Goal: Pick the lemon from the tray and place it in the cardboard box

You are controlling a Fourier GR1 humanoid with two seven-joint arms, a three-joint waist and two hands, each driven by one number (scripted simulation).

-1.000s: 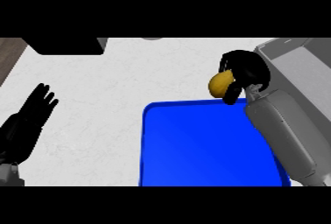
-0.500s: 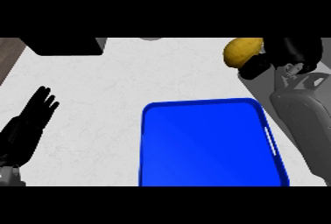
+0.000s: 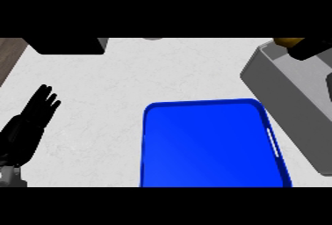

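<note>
The lemon shows as a small yellow patch at the upper right edge of the head view, held well above the counter. My right hand is curled round it, and most of the hand runs out of view. A grey open box fills the right side. Below lies the blue tray, with nothing on it. My left hand rests open at the left edge, fingers up. A dark boxy object sits at the top left; I cannot tell whether it is the cardboard box.
White counter spreads between the tray and the dark object. A strip of brown floor marks the counter's left edge. A small grey object peeks in at the top middle.
My right hand has carried the lemon up and to the right, from above the tray's far corner to the view's upper right edge. The forearm is now out of view. The left hand has stayed put.
</note>
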